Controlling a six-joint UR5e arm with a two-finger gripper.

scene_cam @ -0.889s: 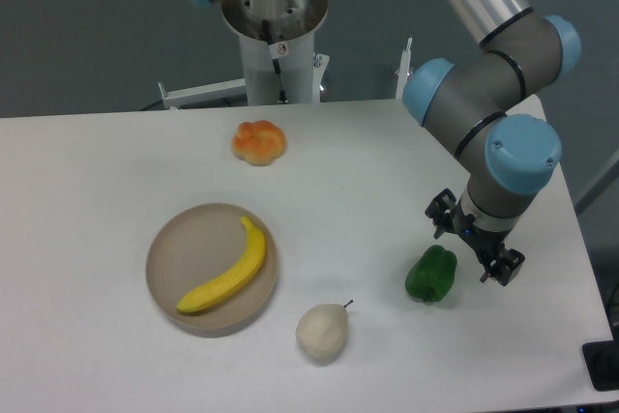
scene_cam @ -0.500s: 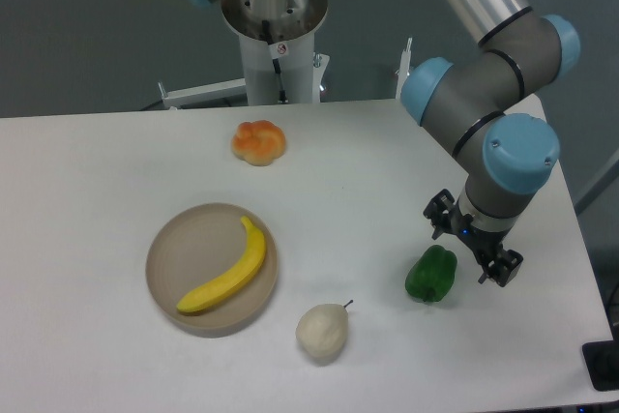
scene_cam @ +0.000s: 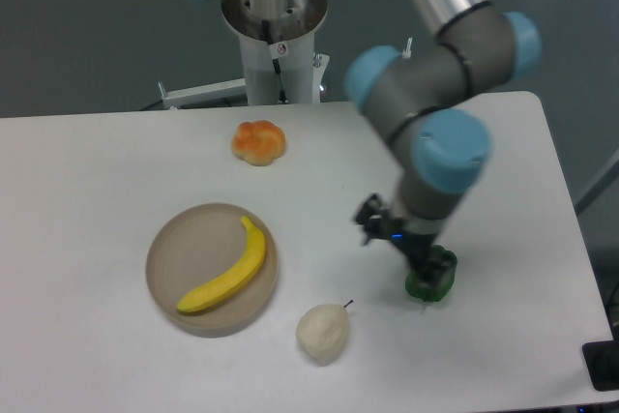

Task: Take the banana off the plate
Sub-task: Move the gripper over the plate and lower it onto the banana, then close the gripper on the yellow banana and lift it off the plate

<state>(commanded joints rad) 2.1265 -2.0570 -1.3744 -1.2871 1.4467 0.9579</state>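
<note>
- Since the earlier frame, the arm is seen shifted to the left, and the gripper is now placed above the left side of the green pepper, not at its right.
- Nothing is held in the gripper; how wide the jaws are set cannot be told, because they are blurred.
- No change is seen in the banana: it is laid diagonally on the plate, with its dark tip toward the upper right.
- The plate is found at the left part of the table, well apart from the gripper.
- A pear is placed near the plate, at its lower right.
- A bun is placed behind the plate, toward the robot base.
</note>
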